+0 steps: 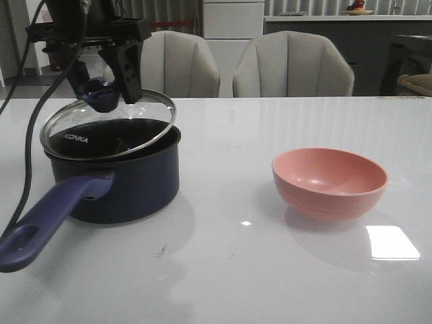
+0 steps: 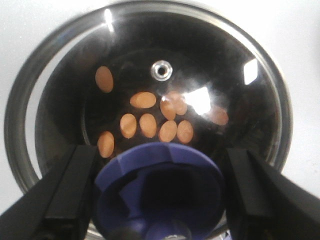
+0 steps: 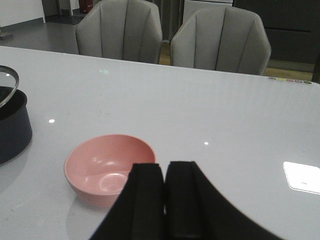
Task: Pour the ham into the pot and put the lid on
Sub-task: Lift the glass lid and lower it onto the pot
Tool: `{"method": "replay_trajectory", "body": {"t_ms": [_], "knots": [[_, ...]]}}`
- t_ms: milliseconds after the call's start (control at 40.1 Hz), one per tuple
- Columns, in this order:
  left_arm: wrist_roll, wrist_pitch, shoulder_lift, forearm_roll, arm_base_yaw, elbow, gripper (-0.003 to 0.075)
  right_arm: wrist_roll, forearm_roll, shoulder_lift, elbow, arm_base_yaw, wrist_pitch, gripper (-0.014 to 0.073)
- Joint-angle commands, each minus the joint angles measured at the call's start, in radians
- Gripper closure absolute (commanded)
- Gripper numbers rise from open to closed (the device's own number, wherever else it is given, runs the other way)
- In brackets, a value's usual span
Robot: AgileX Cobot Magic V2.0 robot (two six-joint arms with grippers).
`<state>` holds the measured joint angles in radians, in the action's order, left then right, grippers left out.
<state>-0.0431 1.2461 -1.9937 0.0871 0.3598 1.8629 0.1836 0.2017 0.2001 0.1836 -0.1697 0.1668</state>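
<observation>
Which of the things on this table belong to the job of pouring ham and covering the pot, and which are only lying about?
Belonging to the job:
- ham, already in the pot
- pot
- lid, tilted over the pot, its knob between the left gripper fingers
- pink bowl, now empty

Only lying about:
- two chairs behind the table

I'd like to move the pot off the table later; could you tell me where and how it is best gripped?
Grip the pot by its long purple-blue handle, which sticks out toward the table's front-left, well clear of the body. Come from above, pincer closing across the handle's width near the pot wall. The lid, tilted on the rim, could slide, so lift level.
</observation>
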Motion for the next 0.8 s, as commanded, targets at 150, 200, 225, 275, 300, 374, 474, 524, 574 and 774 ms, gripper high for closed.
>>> {"method": "replay_trajectory", "body": {"t_ms": [150, 200, 225, 275, 300, 374, 474, 524, 574, 774], "knots": [[0.000, 0.024, 0.031, 0.016, 0.005, 0.034, 0.0428, 0.010, 0.000, 0.009, 0.027, 0.001, -0.085, 0.0447], [0.000, 0.024, 0.029, 0.016, 0.005, 0.034, 0.0428, 0.010, 0.000, 0.009, 0.027, 0.001, -0.085, 0.0447], [0.000, 0.024, 0.024, 0.016, 0.005, 0.034, 0.0428, 0.010, 0.000, 0.009, 0.027, 0.001, -0.085, 0.0447], [0.000, 0.024, 0.020, 0.016, 0.005, 0.034, 0.0419, 0.010, 0.000, 0.009, 0.027, 0.001, -0.085, 0.0447], [0.000, 0.024, 0.020, 0.016, 0.005, 0.034, 0.0413, 0.010, 0.000, 0.009, 0.027, 0.001, -0.085, 0.0447], [0.000, 0.013, 0.016, 0.016, 0.005, 0.034, 0.0373, 0.010, 0.000, 0.009, 0.027, 0.001, -0.085, 0.0447], [0.000, 0.008, 0.016, 0.016, 0.005, 0.034, 0.0296, 0.010, 0.000, 0.009, 0.027, 0.001, -0.085, 0.0447], [0.000, 0.008, 0.016, 0.014, 0.005, 0.034, 0.0265, 0.010, 0.000, 0.009, 0.027, 0.001, -0.085, 0.0447], [0.000, 0.008, 0.016, 0.014, 0.005, 0.034, 0.0230, 0.010, 0.000, 0.009, 0.027, 0.001, -0.085, 0.0447], [0.000, -0.008, 0.016, 0.014, 0.005, 0.034, 0.0115, 0.010, 0.000, 0.009, 0.027, 0.001, -0.085, 0.0447]]}}
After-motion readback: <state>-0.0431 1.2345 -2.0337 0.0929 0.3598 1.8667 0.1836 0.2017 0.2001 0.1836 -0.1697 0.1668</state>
